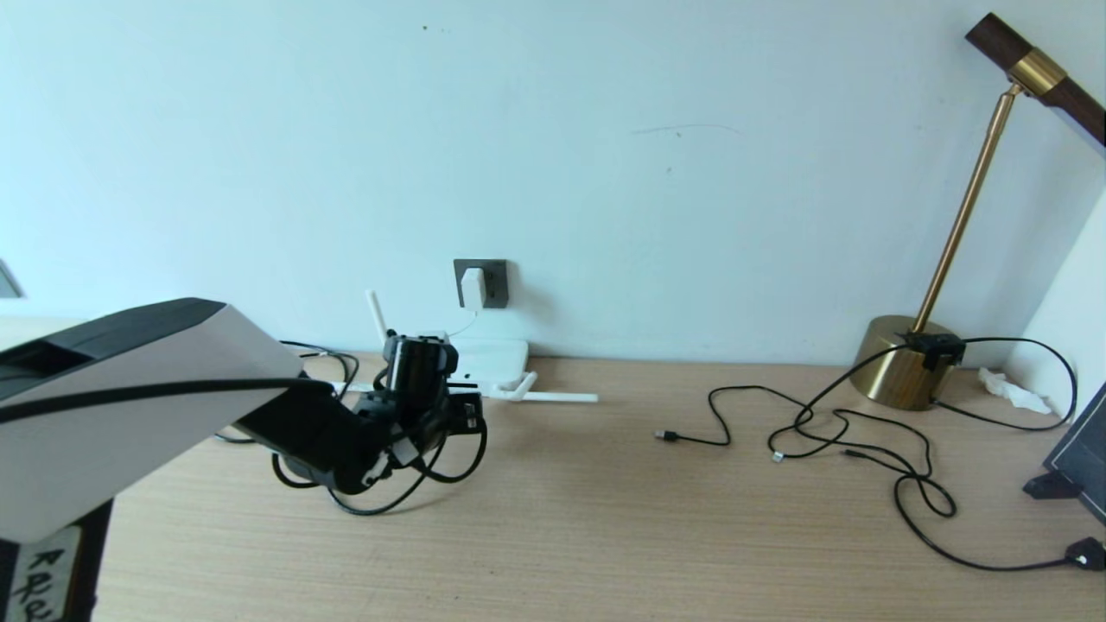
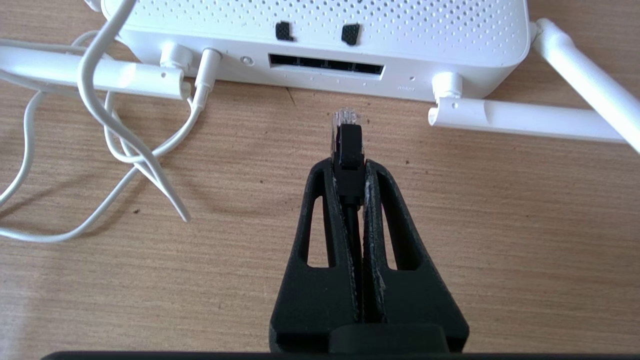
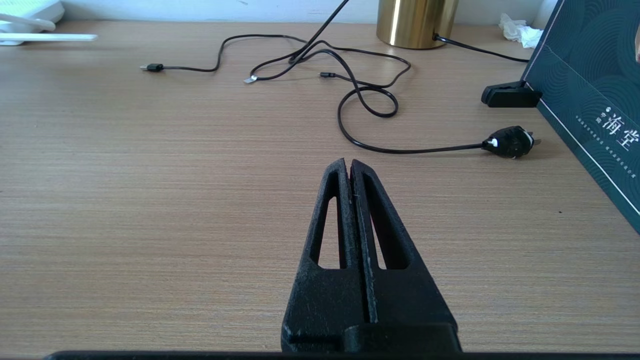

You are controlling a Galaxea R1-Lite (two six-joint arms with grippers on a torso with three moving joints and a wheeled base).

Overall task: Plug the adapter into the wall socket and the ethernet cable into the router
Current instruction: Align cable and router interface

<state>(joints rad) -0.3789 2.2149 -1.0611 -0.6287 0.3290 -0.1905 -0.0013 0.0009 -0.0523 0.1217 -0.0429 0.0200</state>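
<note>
Adapter (image 1: 473,288) is seen seated in the wall socket (image 1: 492,282), with its thin white cord (image 2: 107,130) run down to the router (image 1: 491,356); in the left wrist view that cord's end is plugged into the router's edge. First half of the task is judged done.

Ethernet cable (image 2: 348,150) is not yet in. Its black plug with the clear tip is pinched in the left gripper (image 2: 348,167), jaws narrow and clamped on the plug body, tip sticking out ahead of the fingertips. The plug is pointed at the row of dark ports (image 2: 326,65) on the router's edge, near it but clearly apart, with bare desk (image 2: 500,225) between tip and port. The tip looks roughly lined up with the right-hand part of the port row; which port exactly cannot be told. Remaining work, as judged: close the gap, seat the plug, release.

In the head view the left gripper (image 1: 462,413) is set low over the desk just in front of the router, black cable looped under the wrist.

Right gripper (image 3: 349,165) is parked over open desk, jaws pressed together, nothing held. Loose thin black cables (image 3: 370,95) and a black mains plug (image 3: 510,142) lie ahead of it, near the brass lamp base (image 1: 899,367).

Containers: none seen. The only receptacles are the wall socket, occupied by the adapter, and the router's ports, all appearing vacant from the left wrist view.
</note>
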